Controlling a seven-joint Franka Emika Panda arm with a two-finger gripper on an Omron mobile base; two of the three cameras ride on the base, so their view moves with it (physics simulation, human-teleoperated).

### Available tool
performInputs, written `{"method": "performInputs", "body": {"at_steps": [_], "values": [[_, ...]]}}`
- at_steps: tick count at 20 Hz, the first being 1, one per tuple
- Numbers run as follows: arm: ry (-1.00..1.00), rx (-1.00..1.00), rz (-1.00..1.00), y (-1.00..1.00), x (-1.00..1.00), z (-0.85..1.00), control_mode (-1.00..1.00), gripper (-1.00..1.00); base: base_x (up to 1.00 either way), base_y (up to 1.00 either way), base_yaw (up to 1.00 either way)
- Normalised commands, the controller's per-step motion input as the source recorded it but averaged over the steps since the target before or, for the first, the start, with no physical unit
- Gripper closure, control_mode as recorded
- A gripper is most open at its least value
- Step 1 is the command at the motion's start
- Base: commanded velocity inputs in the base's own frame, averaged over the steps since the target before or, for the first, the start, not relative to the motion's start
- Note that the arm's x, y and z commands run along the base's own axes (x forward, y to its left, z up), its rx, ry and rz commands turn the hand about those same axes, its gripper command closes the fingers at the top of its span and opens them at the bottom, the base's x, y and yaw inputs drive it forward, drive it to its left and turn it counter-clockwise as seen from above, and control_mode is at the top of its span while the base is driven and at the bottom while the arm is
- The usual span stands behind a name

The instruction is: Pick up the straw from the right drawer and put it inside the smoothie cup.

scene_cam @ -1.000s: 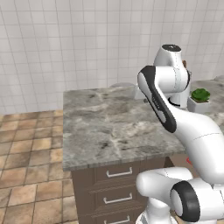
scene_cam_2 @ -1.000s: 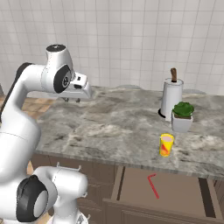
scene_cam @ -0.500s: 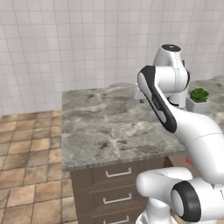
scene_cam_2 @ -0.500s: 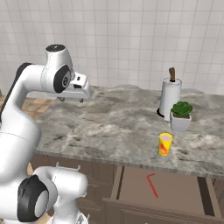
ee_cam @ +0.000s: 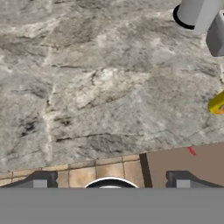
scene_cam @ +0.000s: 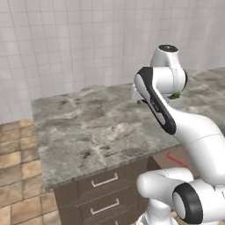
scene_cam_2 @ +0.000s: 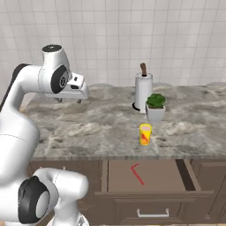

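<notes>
- Straw [scene_cam_2: 137, 173] is lying flat on the brown floor of the right drawer [scene_cam_2: 152, 175], which is standing pulled out below the counter edge; a short red piece of it is also showing in the hand view [ee_cam: 191, 151] and in the left base view [scene_cam: 175, 159].
- Smoothie cup [scene_cam_2: 145, 134] is standing upright on the marble counter [scene_cam_2: 106, 128], just in front of the potted plant [scene_cam_2: 156, 107] and the paper towel holder [scene_cam_2: 143, 92], almost straight above the straw.
- Gripper [scene_cam_2: 69, 99] is hovering high over the left part of the counter, well apart from both drawer and cup; its fingers are standing wide apart with nothing between them.
- Judging by its look, the straw is behaving as a thin, light, stiff stick, likely smooth and prone to rolling or slipping out of a loose pinch.
- Gripping it across its width, somewhat toward one end, is looking wisest, so the free end can be lowered into the cup.
- Lying flush on the drawer floor, it is leaving little room under it, so the fingertips may be scraping wood.
</notes>
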Motion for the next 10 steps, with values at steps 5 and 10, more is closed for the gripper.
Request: {"method": "performInputs", "body": {"at_steps": [5, 10], "values": [[0.00, 0.00, 0.00, 0.00, 0.00, 0.00, 1.00, -1.00, -0.05, 0.19, -0.41], [0.00, 0.00, 0.00, 0.00, 0.00, 0.00, 1.00, -1.00, -0.13, 0.28, -0.42]]}}
